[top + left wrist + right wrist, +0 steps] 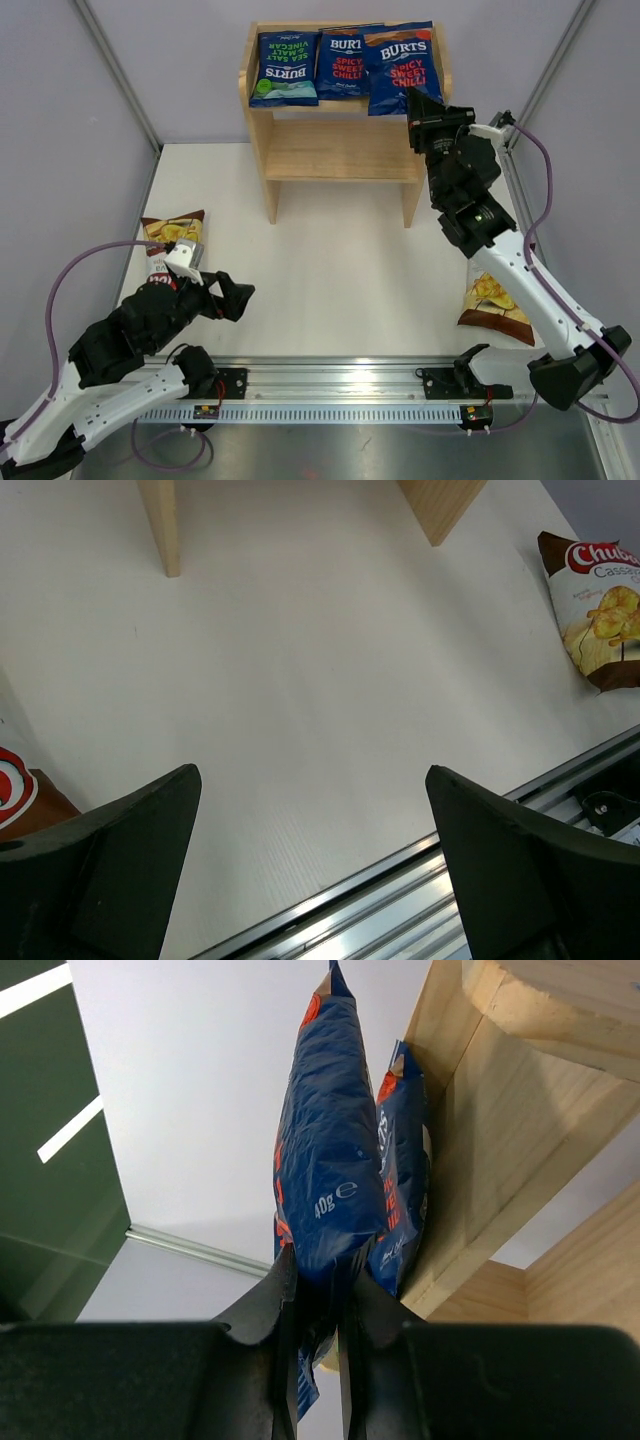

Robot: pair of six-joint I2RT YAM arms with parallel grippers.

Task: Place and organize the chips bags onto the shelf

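Five bags of chips in all: three blue, two brown. One shelf (pixel 340 150), two tiers, at the far side of the table (pixel 330 280).

Two blue ones up on the top tier, side by side: green-accented blue bag (pixel 285 68) at the left, middle blue bag (pixel 343 62) next. Rightmost blue bag (pixel 400 62) still held in front of the tier, overlapping its neighbour's edge. Nothing visible on the lower tier.

Right gripper (pixel 318 1260) closed on the near, lower edge of the rightmost blue bag, pinching the foil thin between the fingers. Long axis of that bag running straight away from the gripper, up and toward the far side, its face pressed against the middle blue bag in the wrist view. Seating of its bottom edge on the board: not yet. Coming move, by judgement: shifting the bag right and back into its place on the top tier, then letting go and backing off toward the near side without dragging the bag along.

Left gripper (pixel 235 297) wide open, holding nothing, hanging over the table at the near left.

Both brown ones flat on the table, well apart. Left brown bag (pixel 172 232) just to the far left of the left gripper, partly hidden by that arm, long axis roughly near to far. Right brown bag (pixel 492 303) beside the right arm, closer to its base than to its gripper, long axis slightly slanted. Left arm free and nearer the left brown bag, so likely the next pick.
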